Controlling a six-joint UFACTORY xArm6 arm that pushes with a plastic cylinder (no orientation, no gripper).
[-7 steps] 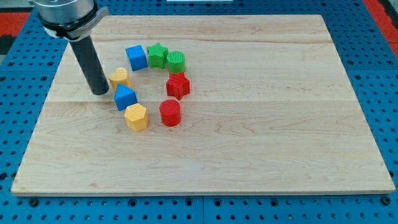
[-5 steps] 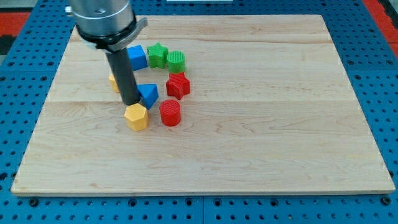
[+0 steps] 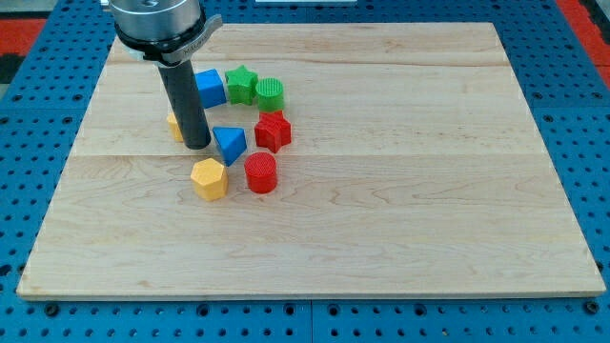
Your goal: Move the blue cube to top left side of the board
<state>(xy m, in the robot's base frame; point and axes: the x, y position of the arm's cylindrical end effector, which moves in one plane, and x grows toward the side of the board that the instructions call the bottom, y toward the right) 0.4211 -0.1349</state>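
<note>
The blue cube (image 3: pixel 211 88) sits near the board's upper middle-left, beside a green star (image 3: pixel 242 85). My rod comes down from the view's top left, and its tip (image 3: pixel 197 145) rests on the wood below the cube. The tip stands just left of a blue triangular block (image 3: pixel 230 145) and right of a yellow block (image 3: pixel 174 124) that the rod partly hides. The rod's shaft crosses the cube's left edge in the view.
A green cylinder (image 3: pixel 270 93), a red star-like block (image 3: pixel 273 131), a red cylinder (image 3: pixel 260 172) and a yellow hexagon (image 3: pixel 209 178) ring the area right of and below the tip. The wooden board (image 3: pixel 400 191) lies on a blue pegboard.
My tip swept right from the yellow block's left side, pushing the lower blue block right and turning it. It has since eased slightly up and left, off that block.
</note>
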